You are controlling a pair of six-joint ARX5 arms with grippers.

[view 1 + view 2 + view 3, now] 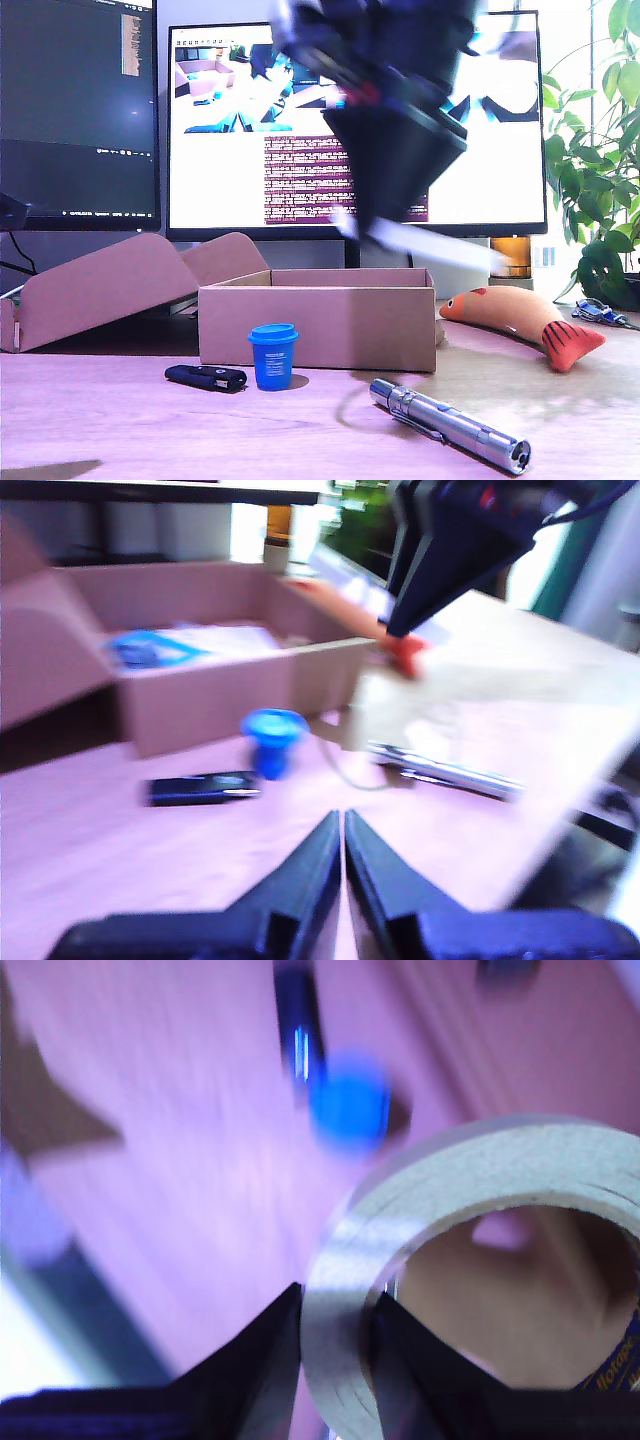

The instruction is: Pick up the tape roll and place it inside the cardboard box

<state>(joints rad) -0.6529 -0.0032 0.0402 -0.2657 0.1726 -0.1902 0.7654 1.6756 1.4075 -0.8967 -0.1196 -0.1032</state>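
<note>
1. Second wrist view: my second gripper (pixel 335 1335) is clamped across the wall of the tape roll (pixel 470 1190), held in the air.
2. First wrist view: my first gripper (pixel 343 825) has its jaws together, empty.
3. Exterior view shows the cardboard box (pixel 320 320) below a blurred arm.

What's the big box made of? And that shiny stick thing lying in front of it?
The cardboard box looks like plain brown cardboard: dull, matte, with flat straight walls and thin cut edges. The flashlight seems to be metal, probably aluminium or steel, since its silver body is glossy and catches bright highlights.
</note>
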